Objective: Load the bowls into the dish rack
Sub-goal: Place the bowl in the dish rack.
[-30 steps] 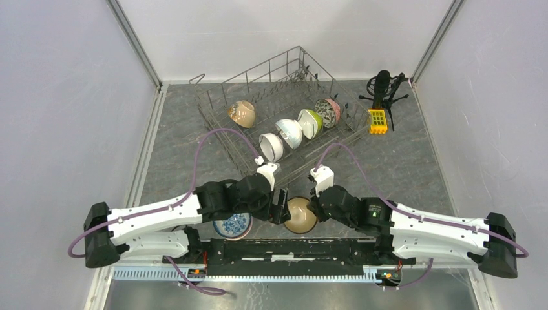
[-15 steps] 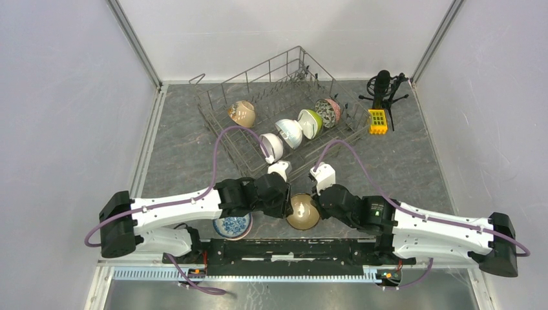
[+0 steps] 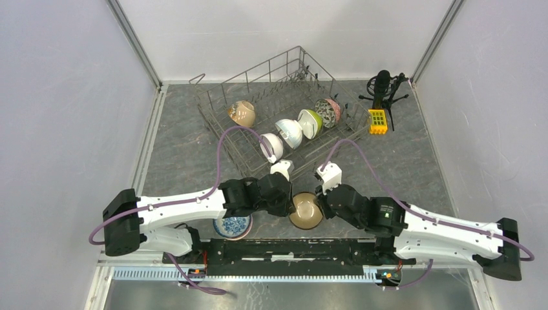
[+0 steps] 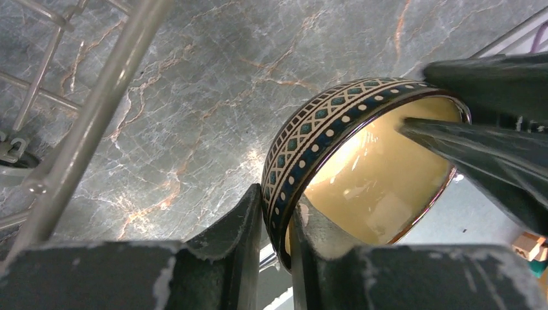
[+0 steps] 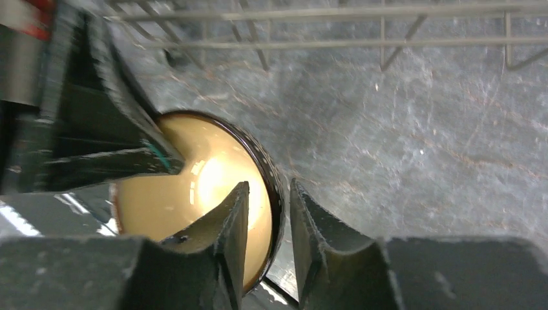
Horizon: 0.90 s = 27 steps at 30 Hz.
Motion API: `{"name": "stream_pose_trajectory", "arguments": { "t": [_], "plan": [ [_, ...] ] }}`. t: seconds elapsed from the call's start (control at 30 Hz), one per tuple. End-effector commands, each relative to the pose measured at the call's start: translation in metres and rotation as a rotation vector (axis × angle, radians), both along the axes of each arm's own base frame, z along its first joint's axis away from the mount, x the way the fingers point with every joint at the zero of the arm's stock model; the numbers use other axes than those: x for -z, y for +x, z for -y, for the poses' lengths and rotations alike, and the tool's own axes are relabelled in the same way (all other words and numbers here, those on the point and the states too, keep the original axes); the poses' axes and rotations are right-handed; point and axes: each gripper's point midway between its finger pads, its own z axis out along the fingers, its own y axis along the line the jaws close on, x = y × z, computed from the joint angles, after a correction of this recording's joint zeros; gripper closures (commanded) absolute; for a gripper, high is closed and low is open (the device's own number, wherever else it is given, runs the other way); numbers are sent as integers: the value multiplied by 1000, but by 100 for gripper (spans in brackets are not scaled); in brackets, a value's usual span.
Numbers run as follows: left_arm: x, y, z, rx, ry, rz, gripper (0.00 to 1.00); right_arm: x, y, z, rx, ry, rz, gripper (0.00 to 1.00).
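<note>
A bowl (image 3: pixel 305 210) with a glossy tan inside and a dark blue patterned outside hangs between both arms, just in front of the dish rack (image 3: pixel 284 97). My left gripper (image 3: pixel 287 203) is shut on its left rim; in the left wrist view one finger presses each side of the bowl (image 4: pixel 375 174). My right gripper (image 3: pixel 321 205) straddles the opposite rim, open, with gaps showing beside the bowl (image 5: pixel 194 187). The rack holds a tan bowl (image 3: pixel 242 113), two white bowls (image 3: pixel 272 146), a lime green bowl (image 3: pixel 310 123) and a speckled bowl (image 3: pixel 328 112).
A blue-and-white bowl (image 3: pixel 232 226) sits on the table under my left arm, near the front rail. A black microphone on a tripod (image 3: pixel 382 87) and a yellow block (image 3: pixel 377 121) stand right of the rack. Rack wires (image 5: pixel 323 39) lie close ahead.
My left arm moved right to the tan bowl and its jaws closed on the rim. My right jaws have loosened from that rim.
</note>
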Motion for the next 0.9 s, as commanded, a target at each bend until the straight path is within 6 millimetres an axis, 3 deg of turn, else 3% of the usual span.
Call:
{"name": "stream_pose_trajectory", "arguments": {
  "t": [0.0,0.3,0.87],
  "plan": [
    [-18,3,9,-23,-108,25,98,-49,-3,-22,-37,246,46,59],
    [-31,4,4,-35,-226,63,98,-63,-12,-26,-85,360,49,32],
    [-97,0,-11,-42,-597,185,98,-115,-42,-18,-194,719,50,5]
  ]
}}
